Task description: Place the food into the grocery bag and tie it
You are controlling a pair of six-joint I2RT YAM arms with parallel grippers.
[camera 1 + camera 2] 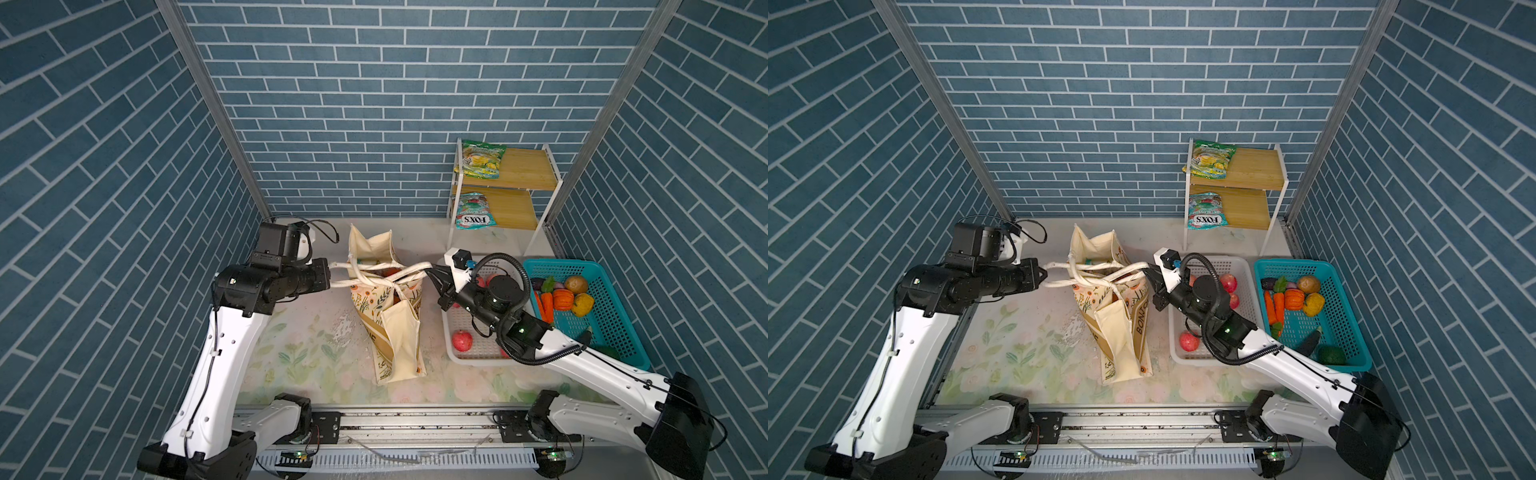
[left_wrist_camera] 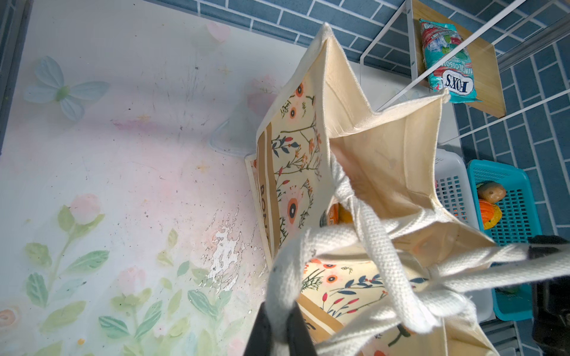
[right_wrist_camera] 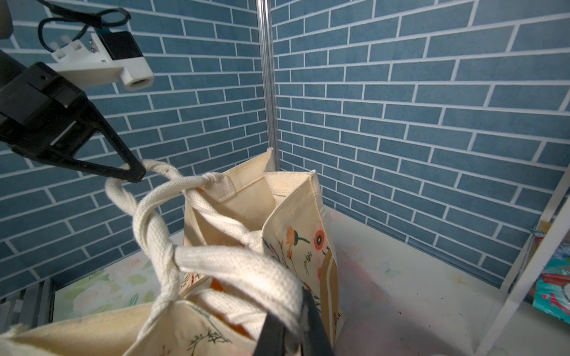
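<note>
Grocery bag [image 1: 395, 332] stood mid-table btwn the arms. L gripper [image 1: 330, 275] and R gripper [image 1: 430, 271] were each clamped tight on the strap handles [image 3: 237, 265]. These crossed over the bag mouth, running side to side. The twist sat nearer R, so tightening prob. meant pulling apart.

I see the grocery bag [image 1: 392, 332] standing mid-surface [image 1: 311, 353], its strap handles [image 1: 374, 272] crossed over the mouth and stretched taut sideways. My left jaws pinch them on one side, my right jaws on the other. A red apple [image 1: 462, 340] lies in the white basket [image 1: 478, 360].
</note>
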